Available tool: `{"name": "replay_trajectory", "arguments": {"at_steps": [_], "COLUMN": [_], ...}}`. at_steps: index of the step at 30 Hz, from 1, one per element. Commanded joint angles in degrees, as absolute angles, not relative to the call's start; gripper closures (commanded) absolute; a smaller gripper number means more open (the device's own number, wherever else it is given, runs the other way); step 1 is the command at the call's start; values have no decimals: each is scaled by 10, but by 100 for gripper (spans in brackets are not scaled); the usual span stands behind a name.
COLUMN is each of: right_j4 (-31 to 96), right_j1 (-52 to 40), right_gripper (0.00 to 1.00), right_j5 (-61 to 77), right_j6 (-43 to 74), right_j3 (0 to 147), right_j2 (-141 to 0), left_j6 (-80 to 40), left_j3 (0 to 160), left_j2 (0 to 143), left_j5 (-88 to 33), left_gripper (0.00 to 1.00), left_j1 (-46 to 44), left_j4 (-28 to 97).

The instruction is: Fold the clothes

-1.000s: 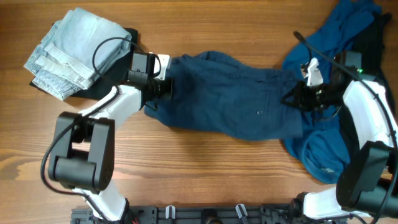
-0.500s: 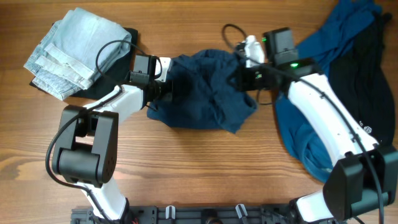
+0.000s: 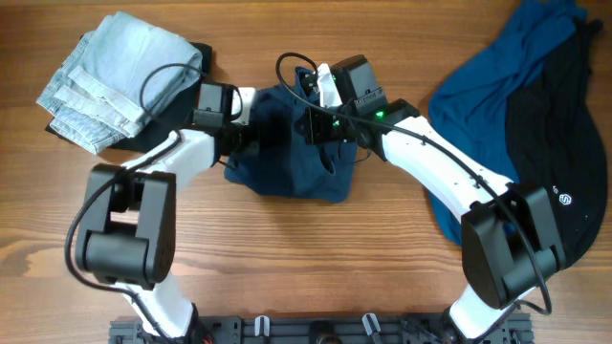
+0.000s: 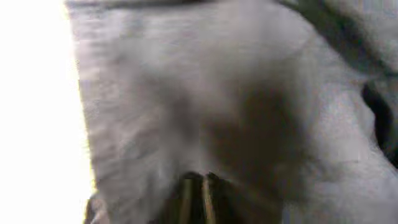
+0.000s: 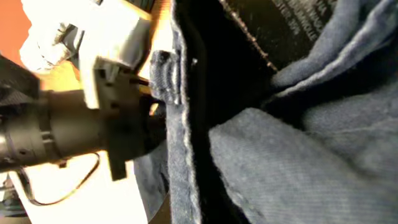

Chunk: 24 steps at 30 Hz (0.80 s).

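The dark navy shorts [image 3: 287,174] lie bunched and doubled over at the table's middle. My left gripper [image 3: 253,136] is shut on their left edge; in the left wrist view its fingers [image 4: 196,191] sit pressed together in the cloth [image 4: 217,93]. My right gripper [image 3: 314,129] is over the shorts, holding their right end, which is carried across to the left. In the right wrist view the navy cloth [image 5: 298,149] fills the right part of the frame and hides the fingers. The brighter blue shirt [image 3: 478,105] and the black piece with a white logo [image 3: 559,143] lie at the right.
A folded pile of light-blue jeans [image 3: 115,76] sits at the back left on a dark piece. The left arm's wrist [image 5: 74,130] shows close by in the right wrist view. Bare wood table [image 3: 306,268] runs along the front.
My right gripper has swept from the far right to the middle, dragging the shorts' right end over onto the left half. The shorts went from spread out to doubled. The left gripper stayed put.
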<state>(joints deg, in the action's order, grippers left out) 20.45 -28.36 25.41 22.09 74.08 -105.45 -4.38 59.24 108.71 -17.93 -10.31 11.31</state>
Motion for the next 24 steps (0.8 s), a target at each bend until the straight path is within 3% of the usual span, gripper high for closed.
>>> {"name": "replay_trajectory", "arguments": {"at_steps": [1,8,9,10,11,12,13,15,18,20,21,24], "right_j4": [189,164,152,140,126,117,112,112,113,131,147,200], "right_j1": [-286,-287,-289,-291,-296,-302,-308,-309,-299,-285,-270,-227], "right_gripper": [96,95,87,63,32,11,1,1,1,0,0,0], "right_j5": [257,259,267,279,293,298,297,296,301,300,300,299], "right_j6": [228,240,238,232,222,219,219,221,226,224,218,192], "right_j3": [752,752,752,752,752,752,752,752,752,752,752,752], "right_j2": [-1062,-1062,-1062,-1062,-1062,-1062,-1062,-1062,-1059,-1049,-1037,-1003], "left_j6": [-69,-82,-82,-82,-82,-84,-86,-99,-99,-99,-99,-92], "left_j3": [601,601,601,601,601,601,601,601,601,601,601,606], "left_j2": [1025,962,959,956,955,955,955,955,954,954,954,955], "left_j5": [-186,-186,-186,-186,-186,-186,-186,-186,-186,-187,-187,-211], "left_gripper": [73,76,77,77,78,79,81,87,84,71,60,45], "left_j1": [-77,-56,-55,-53,-52,-50,-45,-32,-11,-6,-6,-6], "left_j4": [143,170,170,168,167,165,165,167,168,161,153,135]}}
